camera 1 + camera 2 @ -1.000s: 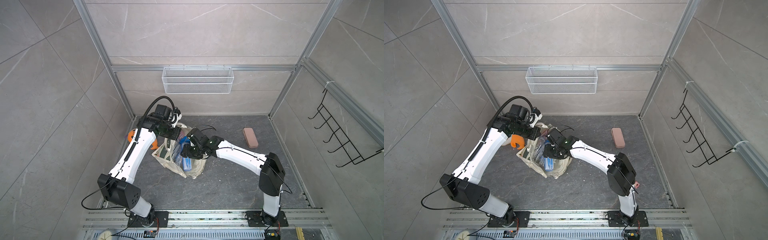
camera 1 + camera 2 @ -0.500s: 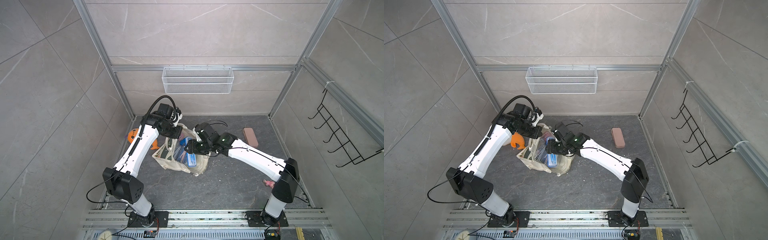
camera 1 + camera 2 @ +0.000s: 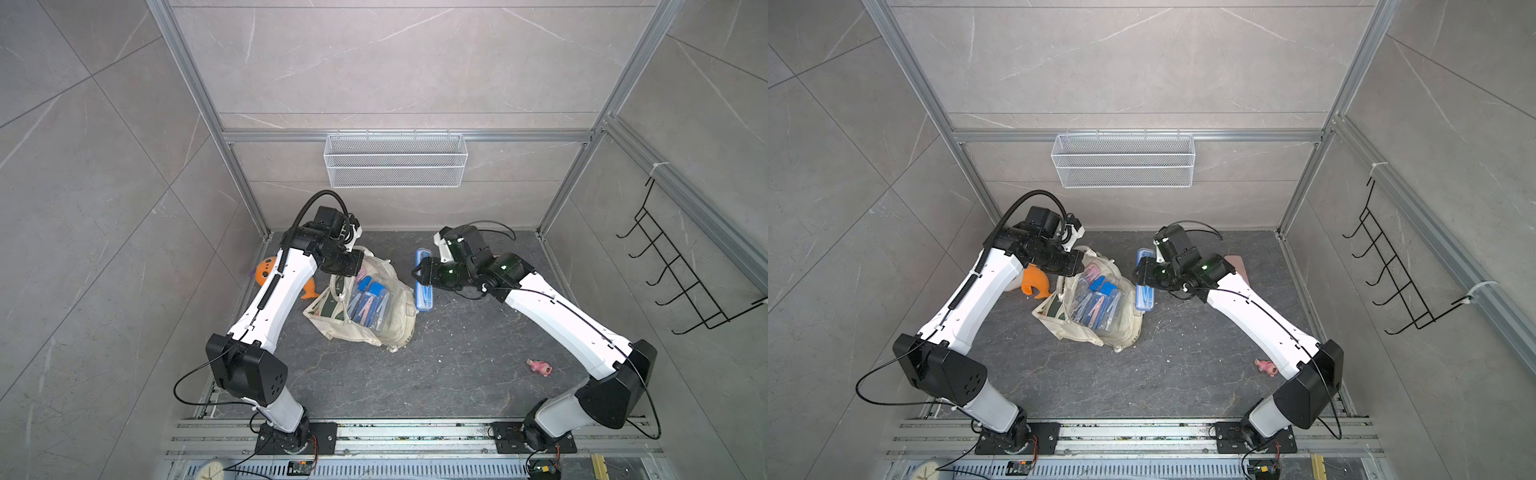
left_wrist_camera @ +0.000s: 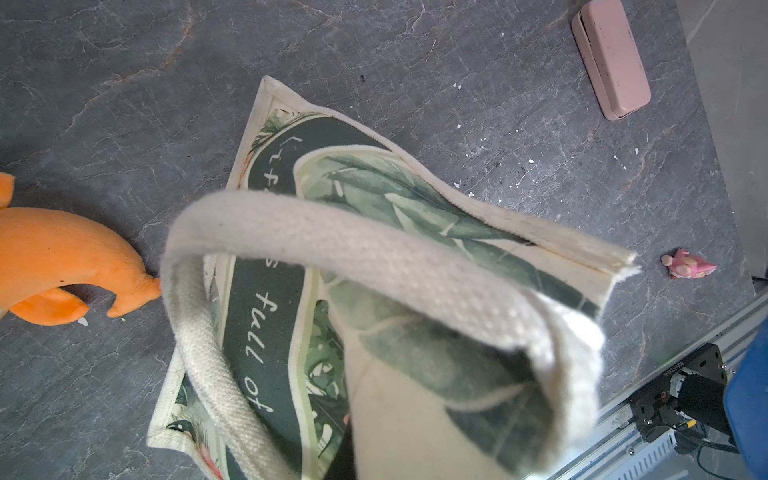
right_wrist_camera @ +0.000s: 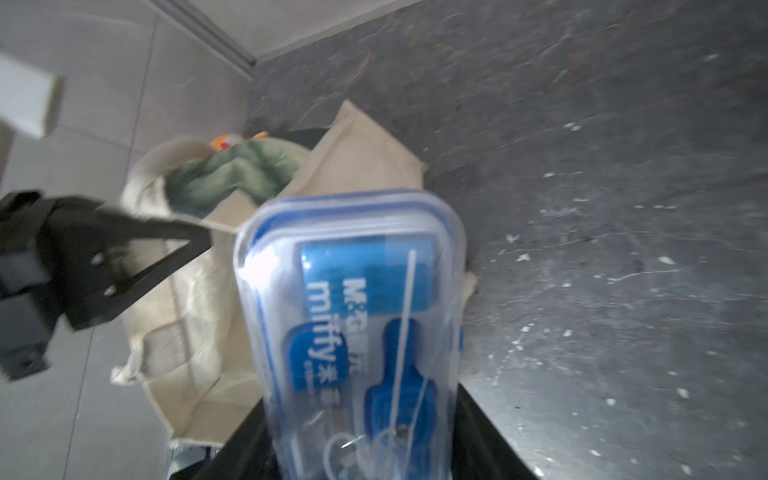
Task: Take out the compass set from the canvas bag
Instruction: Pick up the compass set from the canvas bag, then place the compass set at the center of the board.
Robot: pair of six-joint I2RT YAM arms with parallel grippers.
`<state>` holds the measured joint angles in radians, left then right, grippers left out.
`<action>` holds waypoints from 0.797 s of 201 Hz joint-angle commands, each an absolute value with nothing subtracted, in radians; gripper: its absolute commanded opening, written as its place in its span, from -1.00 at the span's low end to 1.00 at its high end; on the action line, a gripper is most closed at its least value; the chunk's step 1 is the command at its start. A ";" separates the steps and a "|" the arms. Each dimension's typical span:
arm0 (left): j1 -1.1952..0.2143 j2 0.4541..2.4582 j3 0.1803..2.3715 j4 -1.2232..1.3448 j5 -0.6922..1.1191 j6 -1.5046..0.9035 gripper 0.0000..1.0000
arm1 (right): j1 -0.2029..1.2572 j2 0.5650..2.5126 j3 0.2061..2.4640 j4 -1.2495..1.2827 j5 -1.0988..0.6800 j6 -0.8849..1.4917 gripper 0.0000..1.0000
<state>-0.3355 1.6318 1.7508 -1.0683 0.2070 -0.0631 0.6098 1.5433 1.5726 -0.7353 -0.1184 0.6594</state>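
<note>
The cream canvas bag [image 3: 386, 320] [image 3: 1121, 328] slumps on the dark floor with its mouth open, and several clear cases with blue and pink inserts lie inside [image 3: 368, 303]. My left gripper [image 3: 349, 266] is shut on the bag's upper rim by a handle [image 4: 374, 241]. In the right wrist view its black finger pinches the cloth [image 5: 137, 257]. The compass set [image 3: 424, 297] [image 3: 1144, 299] [image 5: 357, 299], a clear case with a blue insert, hangs outside the bag on its right side. My right gripper [image 3: 424, 272] [image 5: 361, 449] is shut on it.
An orange plush toy [image 3: 270, 274] [image 4: 62, 257] lies left of the bag. A pink case [image 4: 611, 58] [image 3: 1237, 266] sits at the back right, and a small pink toy [image 3: 539, 368] nearer the front right. A wire basket [image 3: 395, 160] hangs on the back wall, a black hook rack [image 3: 685, 282] on the right wall.
My right gripper has drawn the compass set up out of the bag's mouth and carried it to the right. The left gripper has kept its hold on the rim.
</note>
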 commanded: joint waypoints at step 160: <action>-0.331 1.609 1.713 -0.965 0.291 -0.193 -1.00 | 0.314 2.281 1.968 -0.948 -0.078 0.439 -0.17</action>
<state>-0.3355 1.6268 1.7031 -0.9897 0.2501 -0.1684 0.3145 2.2246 1.8881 -0.8761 -0.1005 0.4713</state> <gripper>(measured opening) 0.058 0.577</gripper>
